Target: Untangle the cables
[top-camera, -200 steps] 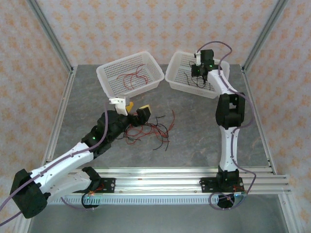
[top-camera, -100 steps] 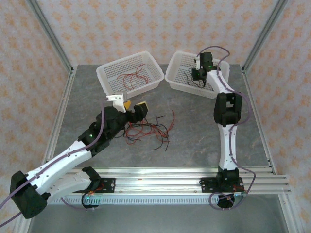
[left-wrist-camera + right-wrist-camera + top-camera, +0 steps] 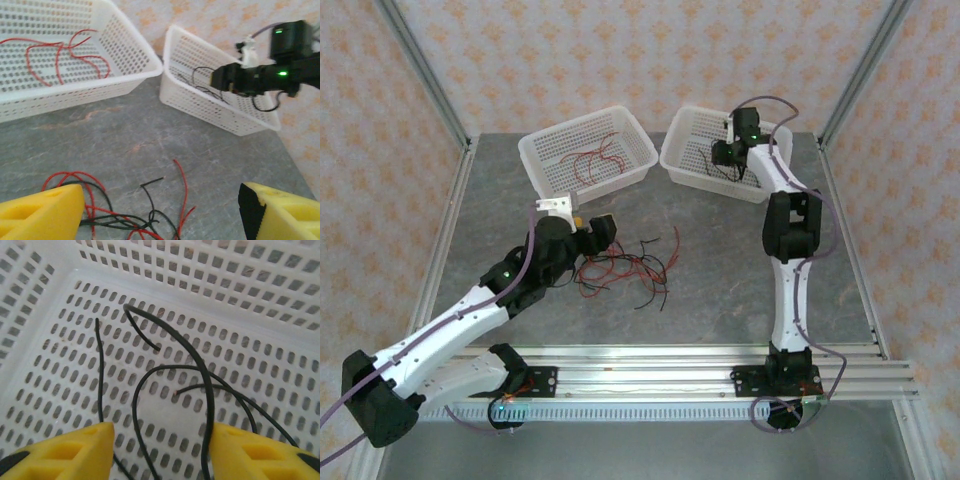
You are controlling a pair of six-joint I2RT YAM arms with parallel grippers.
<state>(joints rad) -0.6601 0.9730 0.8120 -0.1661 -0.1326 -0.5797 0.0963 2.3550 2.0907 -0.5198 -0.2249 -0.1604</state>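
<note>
Patterned walls (image 3: 620, 50) close round a grey bench (image 3: 720, 300). Near its centre lies a loose tangle of red and black cables (image 3: 620, 268), with stray ends fanning toward 3 and 5 o'clock. At 11 o'clock the white left basket (image 3: 600, 180) holds a few red cables (image 3: 595, 158). At 1 o'clock the right basket (image 3: 700, 175), just beside it, holds black cables (image 3: 210, 405). Left jaws sit over the tangle's 10 o'clock edge, yellow pads (image 3: 40, 212) well apart, nothing clamped. Right jaws hang inside the right basket, pads (image 3: 65, 450) apart, with black cables lying on the mesh floor between them. One runs just beside a pad; whether it touches is unclear.
</note>
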